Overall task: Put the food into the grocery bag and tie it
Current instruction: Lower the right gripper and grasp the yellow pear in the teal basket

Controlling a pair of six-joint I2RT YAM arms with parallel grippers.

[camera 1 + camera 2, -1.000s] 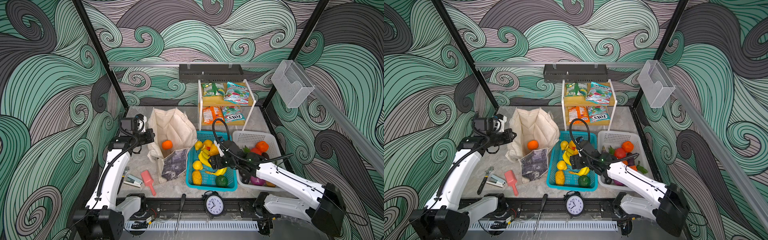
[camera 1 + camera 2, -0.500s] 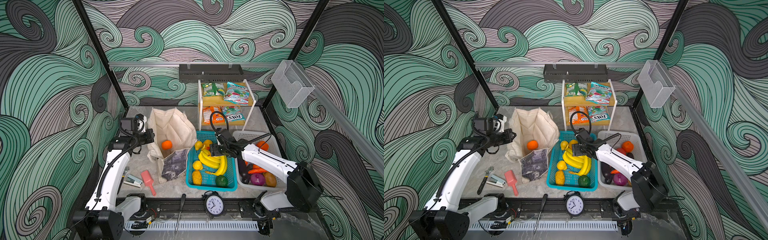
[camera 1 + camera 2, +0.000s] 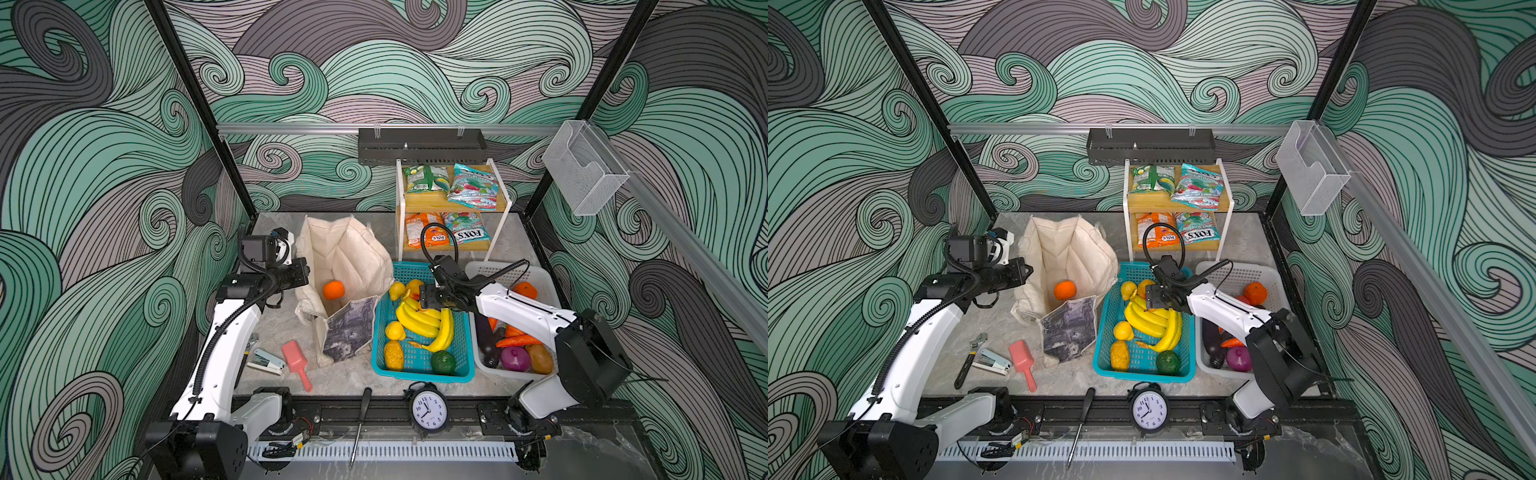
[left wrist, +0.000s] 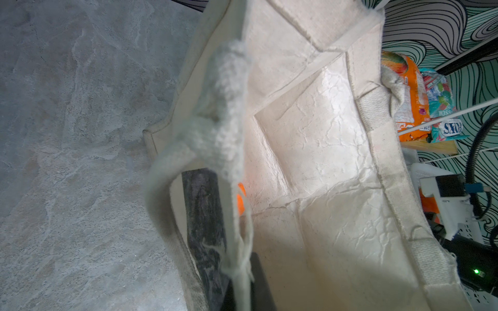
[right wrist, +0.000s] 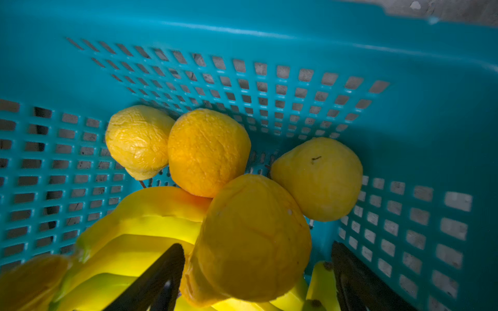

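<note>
On grey marbled tabletop (image 3: pixel 286 328) (swirl-print walls (image 3: pixel 374 62)), bag (image 3: pixel 345 249) w/ orange (image 3: pixel 333 289).

Four snack packets (image 3: pixel 428 178), two baskets (image 3: pixel 419 376) — one bag (image 3: pixel 345 249).

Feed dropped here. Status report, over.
Left end effector shut on bag handle. Right end effector open around yellow fruit in teal basket. One orange bagged. Bananas crowd the fruit.

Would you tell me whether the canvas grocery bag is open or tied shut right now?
Open. The grocery bag gapes upward in both top views, its cream lining exposed, with one orange lying inside.
</note>
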